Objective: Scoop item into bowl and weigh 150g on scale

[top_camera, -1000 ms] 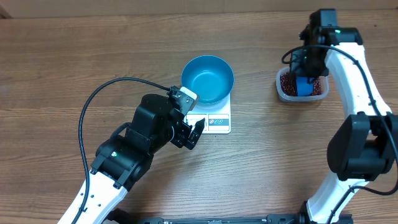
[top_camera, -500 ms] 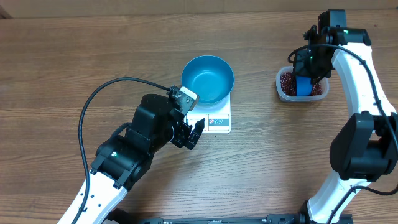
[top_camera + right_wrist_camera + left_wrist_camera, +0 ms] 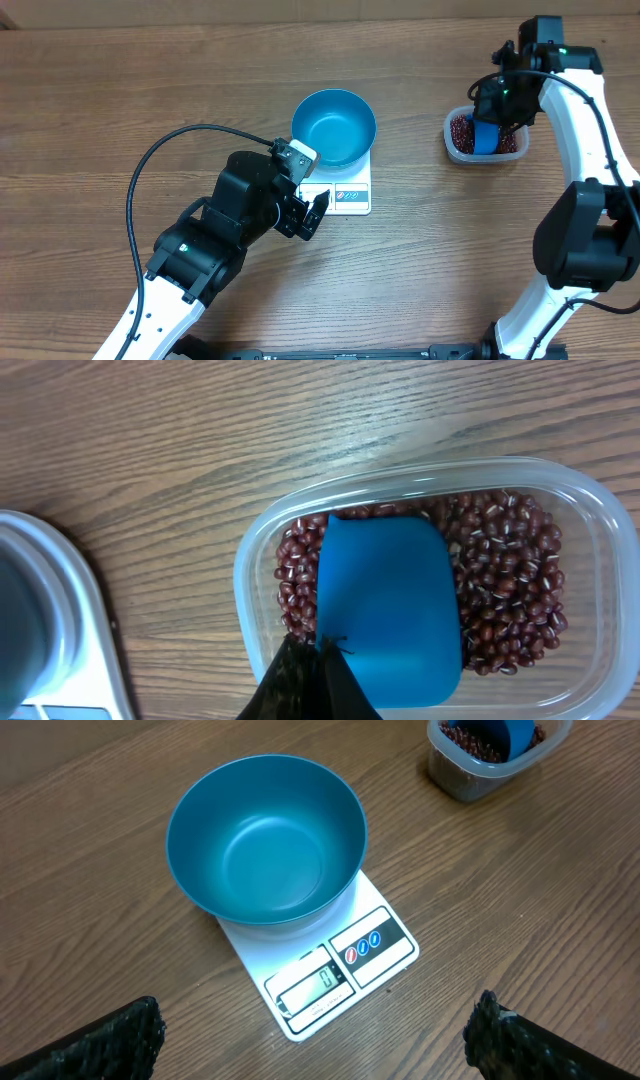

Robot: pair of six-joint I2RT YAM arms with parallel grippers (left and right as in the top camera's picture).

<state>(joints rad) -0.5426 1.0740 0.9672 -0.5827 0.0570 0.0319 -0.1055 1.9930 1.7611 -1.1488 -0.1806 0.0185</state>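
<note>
The left tool (image 3: 309, 214) hovers with its fingers spread wide apart and nothing between them. Just ahead of it lies the scale (image 3: 370, 945), a flat white square with rounded corners, its display strip along the edge nearest the tool. The bowl (image 3: 265, 850) sits on the scale's far part. It is round, deep, and smooth blue, and its rim overhangs the scale's far and side edges. Wood-grain worktop (image 3: 100, 100) shows on either side of the tool's fingers.

The right tool (image 3: 318, 665) is pressed together on the near edge of a blue scoop (image 3: 390, 600). The scoop is smooth, with rounded corners, and it rests directly below and ahead of the tool inside a clear tub (image 3: 590, 500) shaped like a rounded rectangle. The beans (image 3: 500, 580) are small, glossy and dark red-brown. They lie as a grainy layer around the scoop, out to the tub's walls. A band of worktop separates the tub's rim from the scale, well off to this tool's side.
</note>
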